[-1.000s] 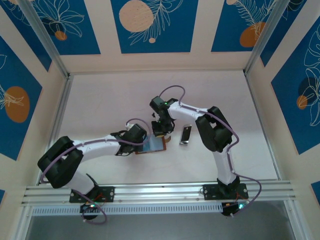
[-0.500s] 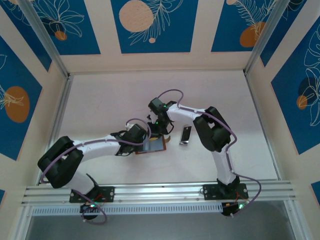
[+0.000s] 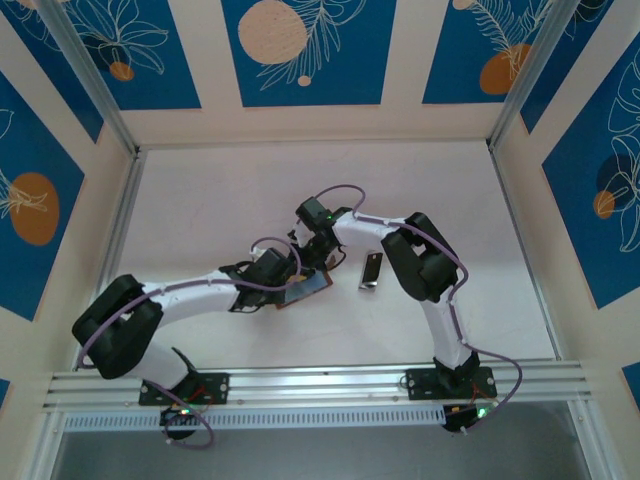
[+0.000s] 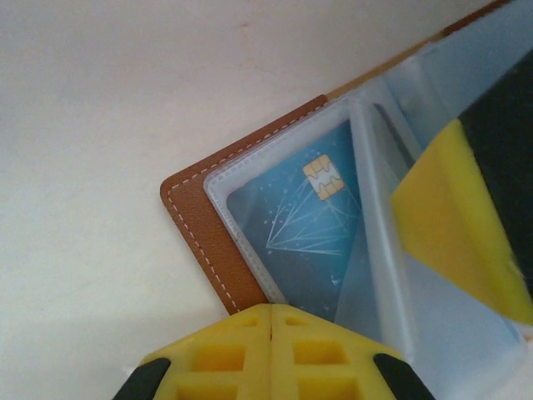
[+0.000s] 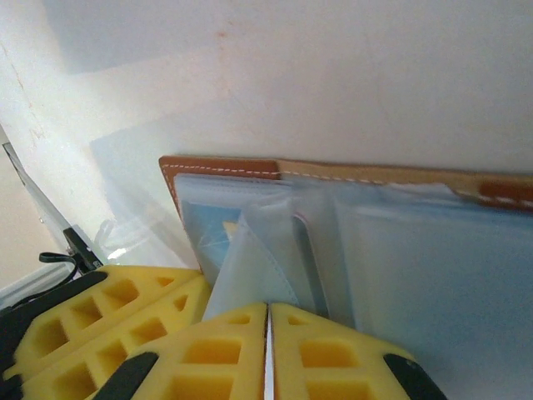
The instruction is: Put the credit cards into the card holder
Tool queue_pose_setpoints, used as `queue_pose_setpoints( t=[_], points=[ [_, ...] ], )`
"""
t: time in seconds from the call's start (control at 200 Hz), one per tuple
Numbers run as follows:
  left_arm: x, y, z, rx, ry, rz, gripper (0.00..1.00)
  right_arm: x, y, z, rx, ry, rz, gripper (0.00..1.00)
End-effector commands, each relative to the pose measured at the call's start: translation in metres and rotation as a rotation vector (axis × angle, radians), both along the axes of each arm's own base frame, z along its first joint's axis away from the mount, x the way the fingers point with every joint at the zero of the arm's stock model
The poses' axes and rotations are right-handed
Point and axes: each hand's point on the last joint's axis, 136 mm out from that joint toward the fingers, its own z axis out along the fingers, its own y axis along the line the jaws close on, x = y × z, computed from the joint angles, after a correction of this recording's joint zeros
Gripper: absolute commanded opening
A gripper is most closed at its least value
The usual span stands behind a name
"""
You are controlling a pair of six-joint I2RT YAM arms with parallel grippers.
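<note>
White table [image 3: 220,200] under stitched leather card holder [image 4: 208,225] (clear sleeves [image 5: 416,250], blue card [image 4: 304,225]); left gripper [image 4: 272,321] closed, right gripper [image 5: 267,317] nearly closed.

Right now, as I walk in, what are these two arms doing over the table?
Both arms meet over the open card holder, which lies on the table. The left hand is shut at the holder's edge, beside a blue chip card that already sits inside it. The right hand is nearly shut and seems to pinch a lifted clear sleeve of the holder. A silvery-grey piece lies apart, to the right.
</note>
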Motion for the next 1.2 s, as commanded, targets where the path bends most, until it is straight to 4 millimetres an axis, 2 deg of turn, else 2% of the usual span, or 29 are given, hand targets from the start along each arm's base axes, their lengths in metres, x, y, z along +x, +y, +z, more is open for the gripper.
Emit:
queue_pose_setpoints(
  t=[0.0, 0.22, 0.355, 0.42, 0.545, 0.81, 1.195],
  points=[
    [-0.008, 0.009, 0.013, 0.011, -0.001, -0.012, 0.07, -0.006, -0.008, -0.011, -0.037, 0.039, -0.015, 0.11],
    [-0.015, 0.017, 0.044, -0.031, -0.046, -0.003, 0.32, -0.005, -0.013, -0.014, -0.043, 0.051, -0.017, 0.11],
    [-0.016, 0.001, 0.048, -0.059, -0.028, -0.103, 0.48, -0.005, -0.012, -0.015, -0.040, 0.054, -0.012, 0.12],
    [-0.017, -0.012, 0.044, -0.081, -0.009, -0.170, 0.50, -0.005, -0.012, -0.016, -0.037, 0.060, -0.011, 0.12],
    [-0.016, -0.020, 0.034, -0.080, 0.010, -0.211, 0.49, -0.004, -0.011, -0.014, -0.021, 0.068, -0.010, 0.11],
    [-0.011, -0.025, 0.013, -0.043, 0.036, -0.226, 0.37, -0.006, -0.010, -0.011, -0.001, 0.077, 0.001, 0.12],
    [-0.001, -0.040, 0.013, -0.068, 0.026, -0.247, 0.24, -0.007, -0.009, -0.008, 0.010, 0.075, 0.012, 0.12]
  ],
)
